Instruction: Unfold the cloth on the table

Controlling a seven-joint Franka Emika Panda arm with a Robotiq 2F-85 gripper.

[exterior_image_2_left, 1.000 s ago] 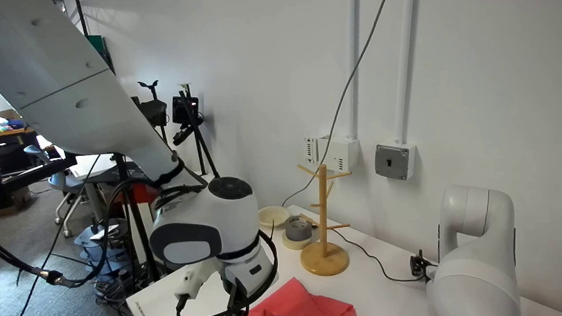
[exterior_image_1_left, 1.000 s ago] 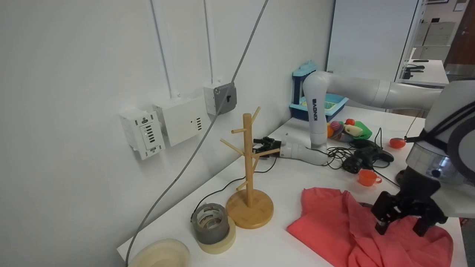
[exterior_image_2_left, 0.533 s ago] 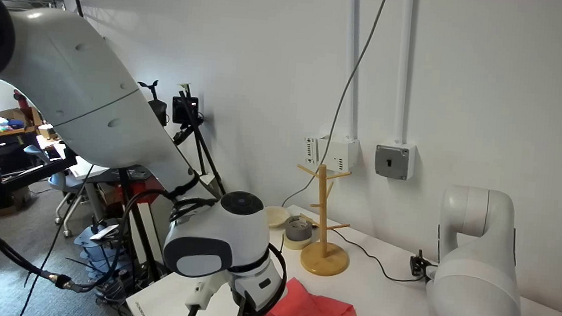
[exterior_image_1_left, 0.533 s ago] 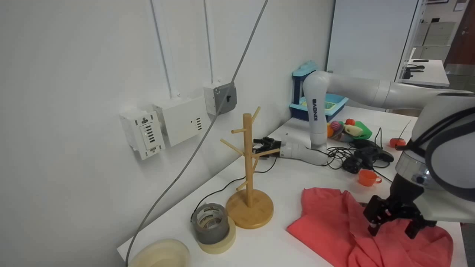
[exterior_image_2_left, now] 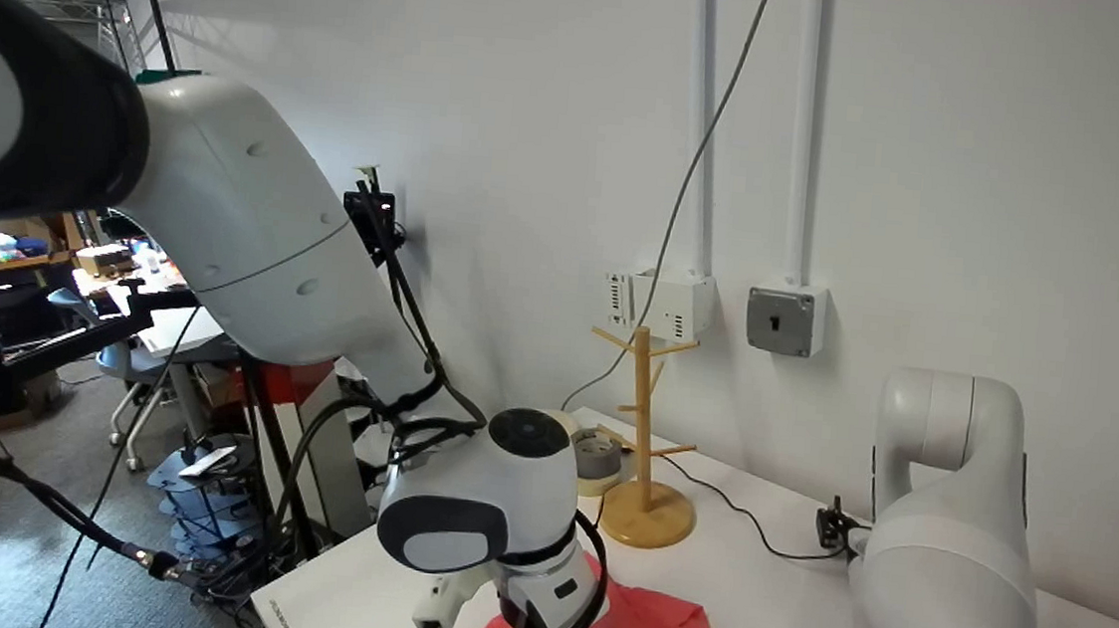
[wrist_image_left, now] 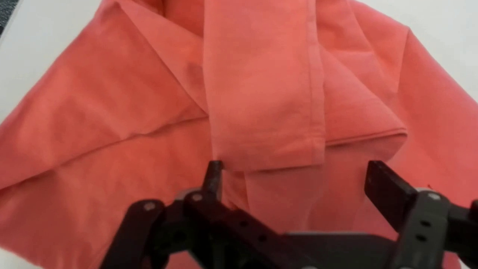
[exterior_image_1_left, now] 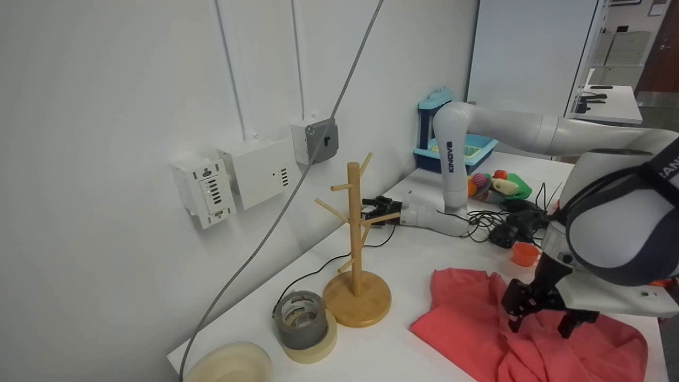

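The salmon-red cloth [exterior_image_1_left: 461,318] lies wrinkled and partly folded on the white table [exterior_image_1_left: 414,265]. In the wrist view, a narrow hemmed flap [wrist_image_left: 261,86] runs down the middle of the cloth over other layers, its squared end lying between the jaws. My gripper [wrist_image_left: 295,164] stands wide open above this flap, holding nothing; whether a fingertip touches the fabric I cannot tell. An exterior view has the gripper [exterior_image_1_left: 541,330] over the middle of the cloth, pointing down. Elsewhere the arm's wrist hides part of the cloth [exterior_image_2_left: 665,627] and most of the gripper.
A wooden mug tree [exterior_image_1_left: 356,239], tape rolls [exterior_image_1_left: 302,329] and a pale bowl [exterior_image_1_left: 233,363] stand beyond the cloth. Close to its far edge sits an orange cup [exterior_image_1_left: 524,254], with a black controller and cables [exterior_image_1_left: 512,225] behind. A second white arm [exterior_image_2_left: 954,565] rests on the table.
My open gripper has travelled across the cloth, leftward in an exterior view, toward the middle folds. The cloth looks unmoved.
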